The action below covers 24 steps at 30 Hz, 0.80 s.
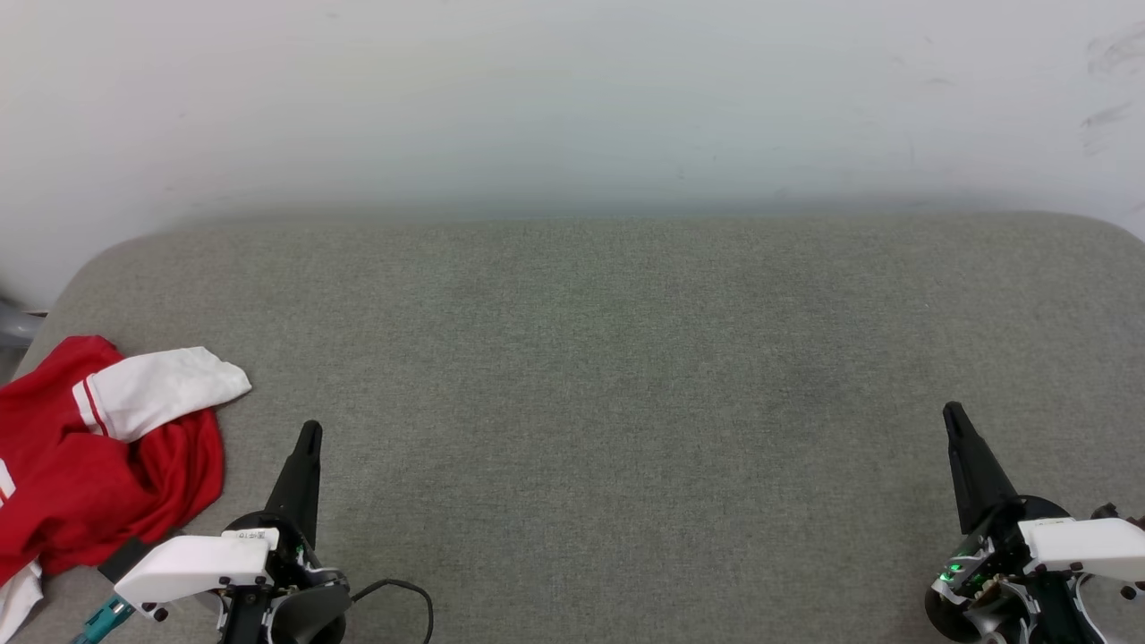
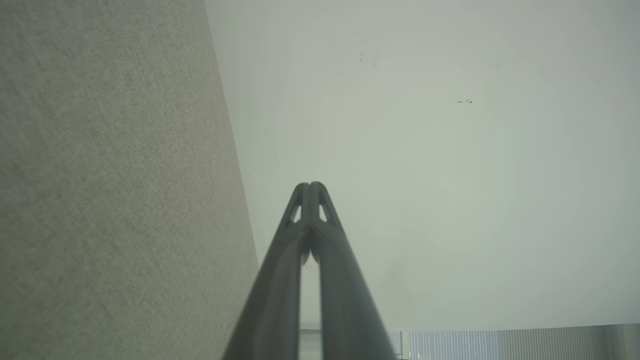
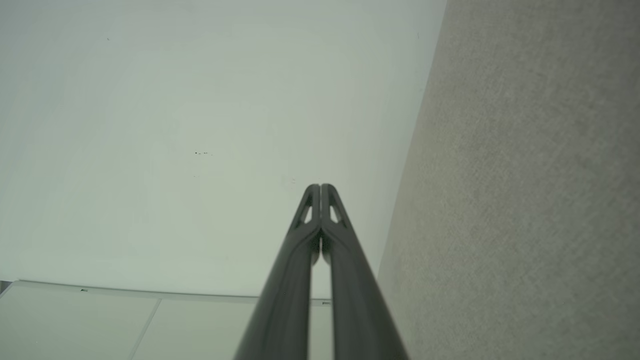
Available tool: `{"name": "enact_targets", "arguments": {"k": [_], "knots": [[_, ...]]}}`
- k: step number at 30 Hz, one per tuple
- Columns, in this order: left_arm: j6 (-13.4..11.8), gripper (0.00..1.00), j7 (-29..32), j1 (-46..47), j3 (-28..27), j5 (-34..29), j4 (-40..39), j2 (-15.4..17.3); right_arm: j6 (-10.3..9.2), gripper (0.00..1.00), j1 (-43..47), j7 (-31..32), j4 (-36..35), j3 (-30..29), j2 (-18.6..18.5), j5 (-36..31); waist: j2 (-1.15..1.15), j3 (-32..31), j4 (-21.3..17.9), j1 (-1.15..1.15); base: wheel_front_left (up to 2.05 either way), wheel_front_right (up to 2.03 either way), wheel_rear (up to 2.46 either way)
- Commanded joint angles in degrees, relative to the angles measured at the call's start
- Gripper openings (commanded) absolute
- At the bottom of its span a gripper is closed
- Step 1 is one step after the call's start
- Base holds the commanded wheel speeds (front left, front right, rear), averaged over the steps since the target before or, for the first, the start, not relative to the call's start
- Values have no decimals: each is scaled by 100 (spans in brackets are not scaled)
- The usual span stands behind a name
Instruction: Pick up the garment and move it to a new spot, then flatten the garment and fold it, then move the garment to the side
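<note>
left claw (image 1: 307, 438) and right claw (image 1: 954, 413) are both hovering above the surface, clenched on nothing. the crumpled red jersey shirt with white sleeves (image 1: 80, 465) is lying just left of the left claw, well apart from the right claw, bunching at the rounded edge of the grey fabric-covered surface (image 1: 626, 358). a shallow pinch on one loose fold would be risking a slip or a drag over that edge. bare room is stretching between the claws and ahead toward the white wall (image 1: 572, 107).
</note>
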<state>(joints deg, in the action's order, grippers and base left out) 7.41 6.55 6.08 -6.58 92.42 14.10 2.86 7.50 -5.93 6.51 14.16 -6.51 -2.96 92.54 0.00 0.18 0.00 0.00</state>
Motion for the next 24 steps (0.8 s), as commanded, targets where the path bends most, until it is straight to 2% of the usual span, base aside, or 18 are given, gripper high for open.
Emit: {"name": "enact_targets", "arguments": {"k": [1,24], "knots": [[27,0,12,35,-7,0,-5,-11,-2,0,-74,-4,5,2,13,-26,0,0,0,0,0,0,0],[27,0,12,35,-10,0,-5,-11,-2,0,-74,-4,5,3,13,-26,0,0,0,0,0,0,0]]}}
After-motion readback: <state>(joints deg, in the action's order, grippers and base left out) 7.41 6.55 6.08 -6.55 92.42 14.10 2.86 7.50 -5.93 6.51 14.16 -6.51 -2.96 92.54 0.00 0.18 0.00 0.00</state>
